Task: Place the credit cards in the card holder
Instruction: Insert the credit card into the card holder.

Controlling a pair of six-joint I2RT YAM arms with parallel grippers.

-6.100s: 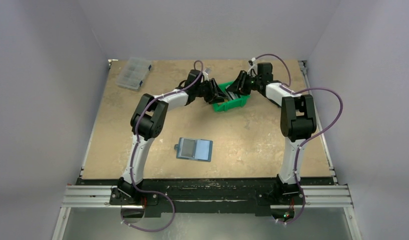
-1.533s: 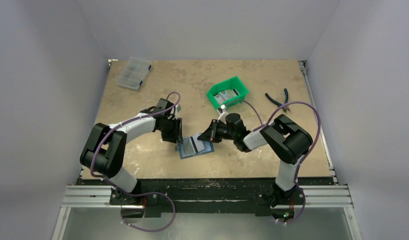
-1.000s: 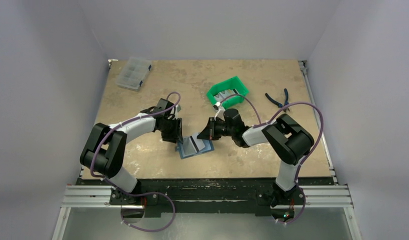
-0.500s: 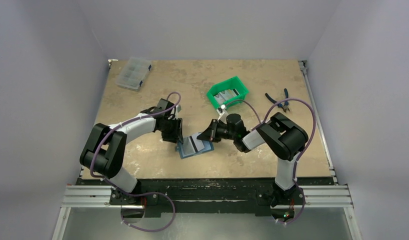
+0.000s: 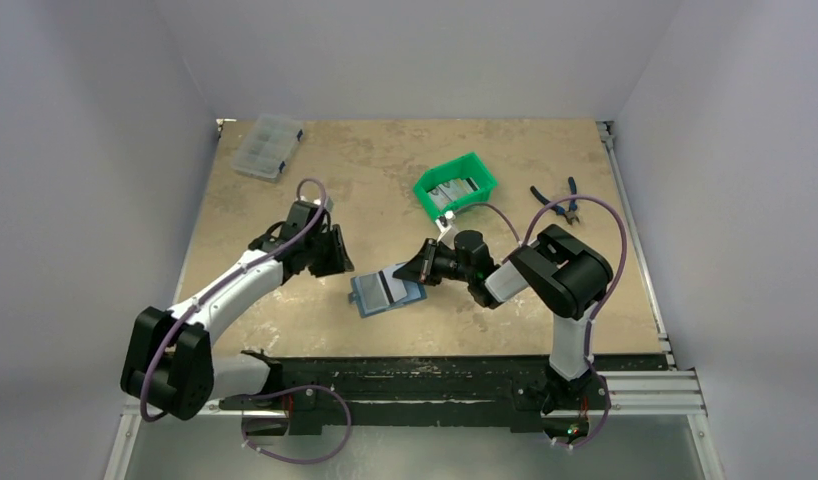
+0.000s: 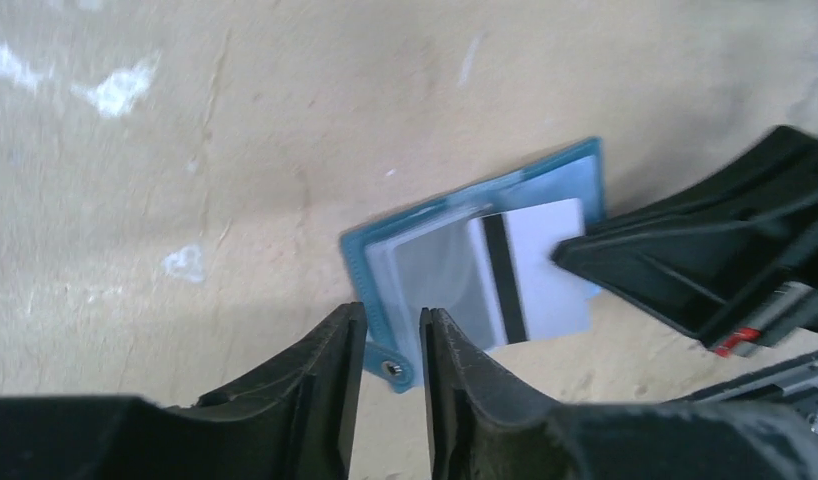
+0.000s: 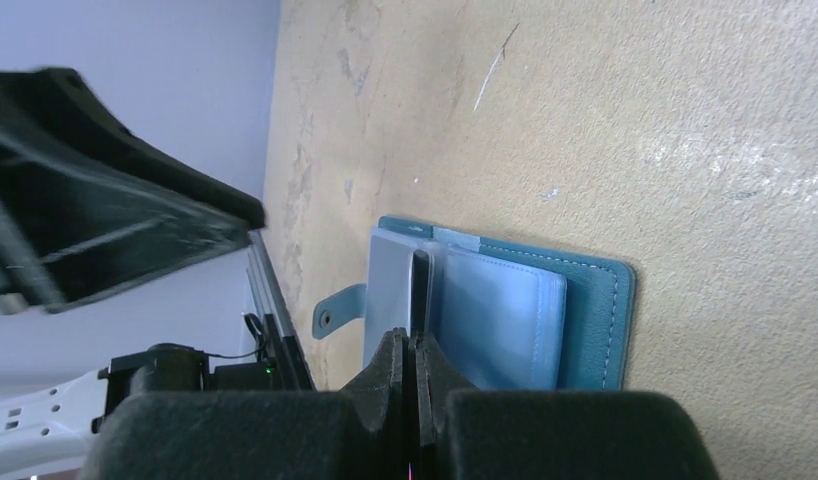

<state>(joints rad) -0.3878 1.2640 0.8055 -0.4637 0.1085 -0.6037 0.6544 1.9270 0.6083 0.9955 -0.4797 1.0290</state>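
Note:
The teal-blue card holder [image 5: 377,298] lies open on the table, its snap tab [image 6: 390,368] pointing to the left. My right gripper [image 5: 405,274] is shut on a white credit card [image 6: 540,272] with a black stripe. That card lies over the holder's pockets and appears edge-on [image 7: 419,285] in the right wrist view, between the grey-blue pocket [image 7: 495,320] and a clear sleeve. My left gripper [image 6: 385,335] hovers just left of the holder [image 6: 425,275], its jaws slightly open and holding nothing. More grey credit cards [image 5: 453,190] lie in the green bin.
The green bin [image 5: 428,197] stands behind the holder. Blue-handled pliers [image 5: 555,200] lie to its right. A clear compartment box [image 5: 268,147] sits at the far left corner. The table's metal front rail [image 5: 415,390] runs along the near edge.
My left arm has drawn back to the left, off the holder's left edge, and its jaws have closed slightly. The right gripper has kept the card at the holder.

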